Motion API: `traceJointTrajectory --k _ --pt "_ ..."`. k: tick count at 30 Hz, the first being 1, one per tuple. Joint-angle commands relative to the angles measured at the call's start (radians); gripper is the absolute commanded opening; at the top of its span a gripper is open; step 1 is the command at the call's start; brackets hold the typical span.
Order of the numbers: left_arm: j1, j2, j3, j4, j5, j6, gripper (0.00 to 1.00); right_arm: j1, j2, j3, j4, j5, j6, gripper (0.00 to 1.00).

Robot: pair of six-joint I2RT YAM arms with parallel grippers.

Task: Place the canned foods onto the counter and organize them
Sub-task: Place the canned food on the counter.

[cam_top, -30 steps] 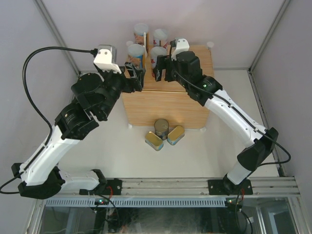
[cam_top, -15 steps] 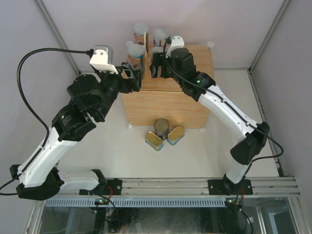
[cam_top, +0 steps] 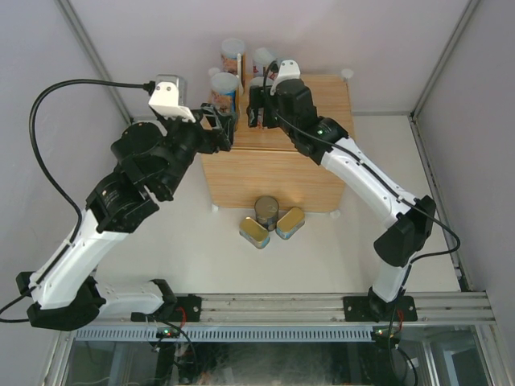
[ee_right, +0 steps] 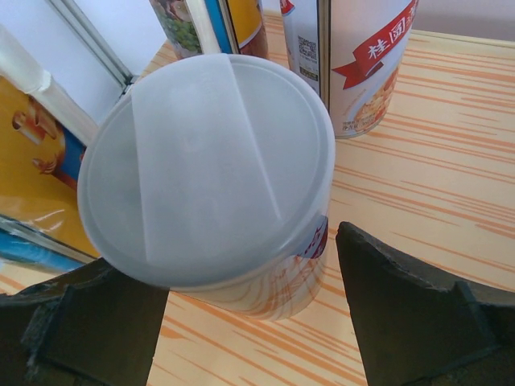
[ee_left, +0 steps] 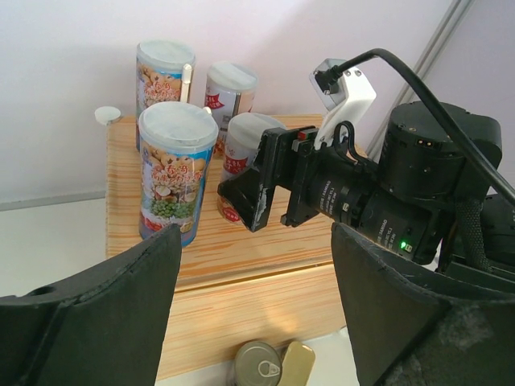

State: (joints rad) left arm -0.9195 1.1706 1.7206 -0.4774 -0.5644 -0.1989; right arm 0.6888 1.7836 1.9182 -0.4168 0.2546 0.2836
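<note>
canned foods [cam_top: 226, 87] sit in two groups. four tall white-lidded cans [ee_left: 165, 64] stand upright in a tight two-by-two cluster on the far left part of the counter [cam_top: 273, 173], the light wood box. the front-right can [ee_right: 209, 161] of the cluster sits between the fingers [ee_right: 402, 314] of the right gripper [ee_right: 221, 253], which reaches in from the right. its jaws are spread wide, one finger on each side of the can, and whether the pads touch its sides is not clear. the left gripper [ee_left: 256, 233] hangs just on the near side of the front-left can [ee_left: 170, 173], fingers wide apart with nothing between them. down on the white table [cam_top: 185, 241], just before the counter's near face, the dark can [cam_top: 266, 212] with a metal top stands upright. two flat gold tins [cam_top: 255, 233] lie close against it, one at its left and one at its right.
</note>
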Motion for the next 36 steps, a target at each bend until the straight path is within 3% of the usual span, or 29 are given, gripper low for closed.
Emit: traceJointTrajectory --k 1,10,36 --pt "0.009 -0.019 -0.020 0.037 0.018 0.000 0.79 -0.002 0.003 0.047 0.026 0.034 -0.012 0.79" --pt "0.014 -0.027 -0.033 0.043 0.023 -0.005 0.79 -0.006 0.004 0.045 0.017 0.053 -0.015 0.72" --pt "0.016 -0.045 -0.064 0.060 0.026 -0.017 0.79 -0.017 -0.028 0.015 0.004 0.088 -0.027 0.70"
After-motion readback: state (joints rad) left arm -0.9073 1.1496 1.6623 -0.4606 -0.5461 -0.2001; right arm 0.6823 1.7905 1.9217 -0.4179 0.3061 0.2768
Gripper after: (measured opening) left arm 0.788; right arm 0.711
